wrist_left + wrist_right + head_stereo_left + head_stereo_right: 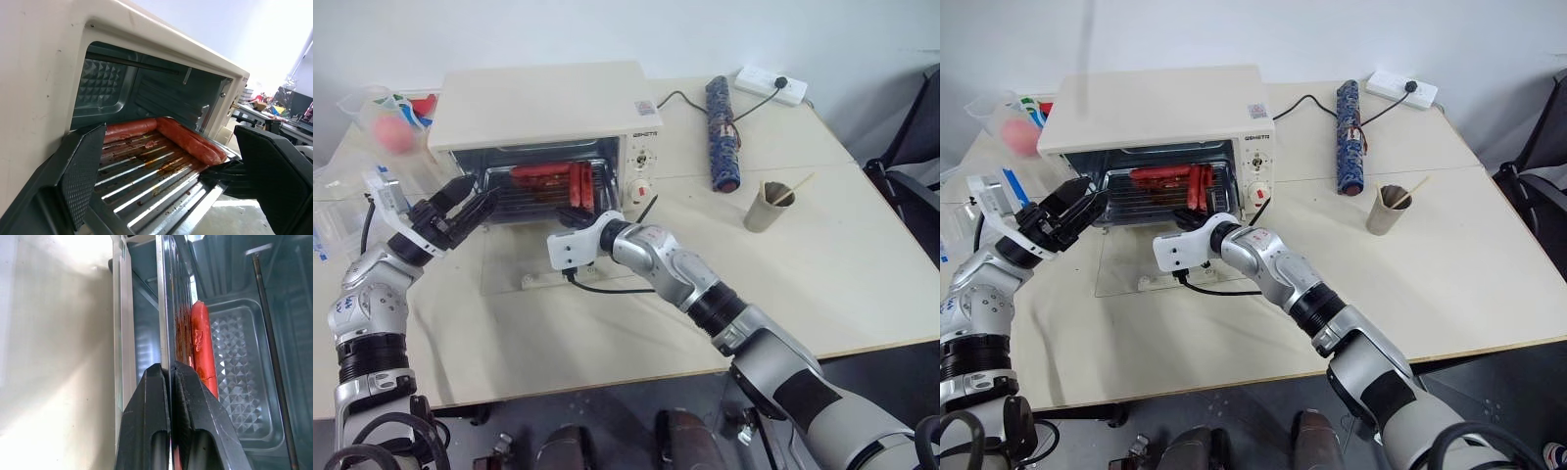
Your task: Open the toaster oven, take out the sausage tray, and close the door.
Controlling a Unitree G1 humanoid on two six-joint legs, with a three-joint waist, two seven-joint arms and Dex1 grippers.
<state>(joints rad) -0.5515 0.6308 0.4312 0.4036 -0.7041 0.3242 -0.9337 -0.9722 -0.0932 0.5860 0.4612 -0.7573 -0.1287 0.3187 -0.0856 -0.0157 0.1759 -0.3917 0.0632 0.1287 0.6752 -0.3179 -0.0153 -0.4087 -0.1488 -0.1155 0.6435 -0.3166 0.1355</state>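
- The toaster oven (543, 108) sits at the back left of the worktop (822, 264), and its door (524, 262) is folded fully down, the glass lying flat in front of the cavity.
- The sausage tray (548, 188) rests at the mouth of the cavity, red sausages (579, 182) lying toward its back and right side, brown grease streaked over the ridges.
- The right gripper (169, 369) has its fingers closed on the thin front rim of the sausage tray, pinching the metal edge-on with a sausage just beside the inner finger.
- The left gripper (470, 208) hovers at the left front corner of the tray, its fingers wide open and holding nothing.
- Step, as I judge it: the door is open and the pull-out is about to start.
- Risk: the pinch covers only a narrow strip of greasy rim, so the tray could slip free when pulled.
- Risk: held at one point, the tray may twist or sag as it leaves its rails, and the loose sausages could roll off.
- Risk: a skewed pull could jam the tray against the cavity wall or drag the whole oven forward.
- Risk: the open left fingers stand close to the tray's corner and could be struck by it.
- The oven's cable (680, 98) runs back to a power strip (773, 84), well apart from the arms.
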